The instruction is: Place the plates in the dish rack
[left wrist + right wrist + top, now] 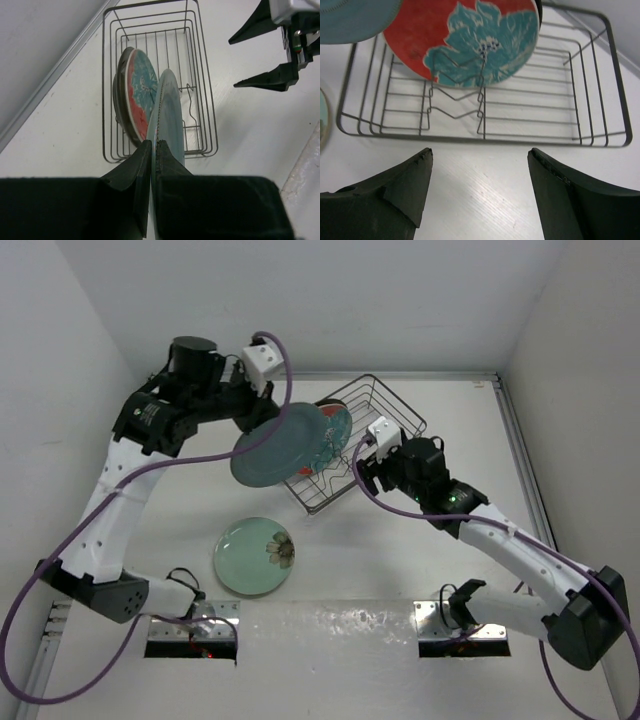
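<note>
From above, the job looks roughly half done. A red-and-teal plate [338, 425] stands on edge in the rack [397, 412]. The left fingers [258, 418] are pinched on the rim of a blue plate [280, 445], which hangs tilted over the rack's near-left end and is not yet set down. A green plate [255, 555] with a flower lies flat on the counter [180, 510], well apart from the rack and untouched. The right fingers [362, 458] hover just beside the rack's near side.

The left wrist view shows the left fingers [135, 170] clamped tight on the blue plate [167, 115], which is seen edge-on and lined up with the rack [210, 115] just beside the red-and-teal plate [142, 87]. Behind that one there seems to be a dark-rimmed plate [119, 95], though I cannot tell for certain that it is a separate plate. The right fingers [262, 80] stand spread and empty off to the side.

The right wrist view confirms the right fingers [395, 185] are wide apart with nothing between them. They face the rack [620, 100], whose right half has free dividers. What is left, I judge, is to seat the blue plate and then fetch the green one.
</note>
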